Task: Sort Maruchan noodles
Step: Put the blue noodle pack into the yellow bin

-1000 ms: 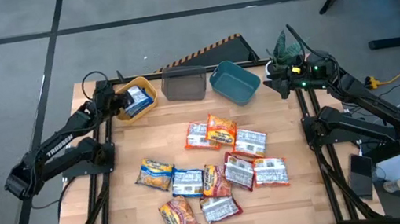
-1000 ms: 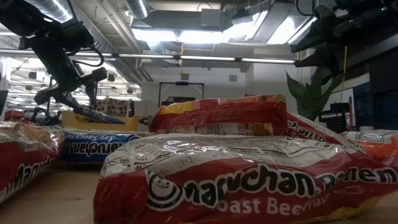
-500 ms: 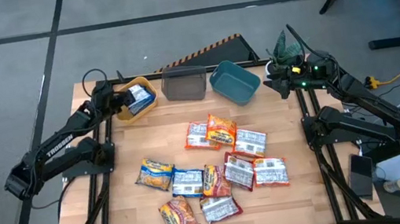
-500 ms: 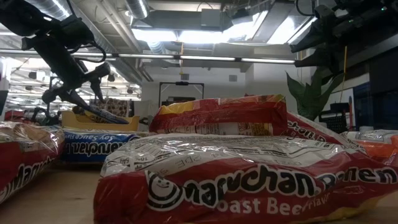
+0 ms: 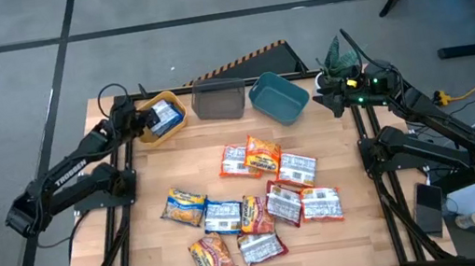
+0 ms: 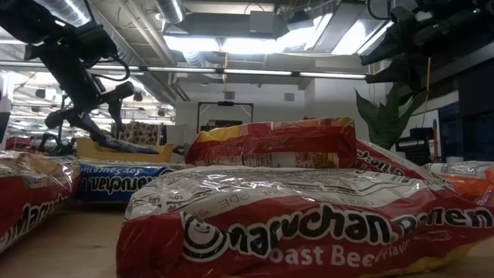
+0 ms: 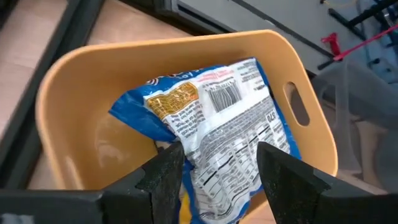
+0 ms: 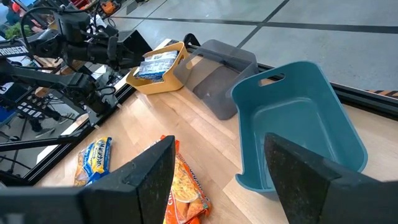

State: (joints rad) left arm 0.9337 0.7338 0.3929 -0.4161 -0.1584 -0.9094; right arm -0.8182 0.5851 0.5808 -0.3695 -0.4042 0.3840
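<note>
A blue-white noodle packet (image 7: 230,124) lies tilted in the yellow bin (image 7: 62,81) at the table's far left, its upper end against the bin's wall. My left gripper (image 7: 219,168) hovers over that bin (image 5: 145,135), open, with the packet's lower end between its fingers. Several more packets (image 5: 256,196), in orange, red-silver and blue, lie scattered on the middle of the table. My right gripper (image 8: 219,168) waits open, raised at the far right corner (image 5: 328,96) near the teal bin (image 5: 280,98). My left gripper comes down slanting into the yellow bin. The blue packet's lower end (image 7: 211,158) sits between its open fingers (image 7: 168,168). I cannot tell whether the fingers touch it. The packet rests in the bin.
A grey bin (image 5: 218,100) stands between the yellow and teal bins along the far edge. In the low view a red packet (image 6: 309,232) fills the foreground. A plant (image 5: 337,54) stands behind the right arm. Bare wood lies along the table's near edge.
In the low view my left gripper swayed a little toward the right over the yellow bin and came back. The blue packet stayed in the bin. My right arm kept still.
</note>
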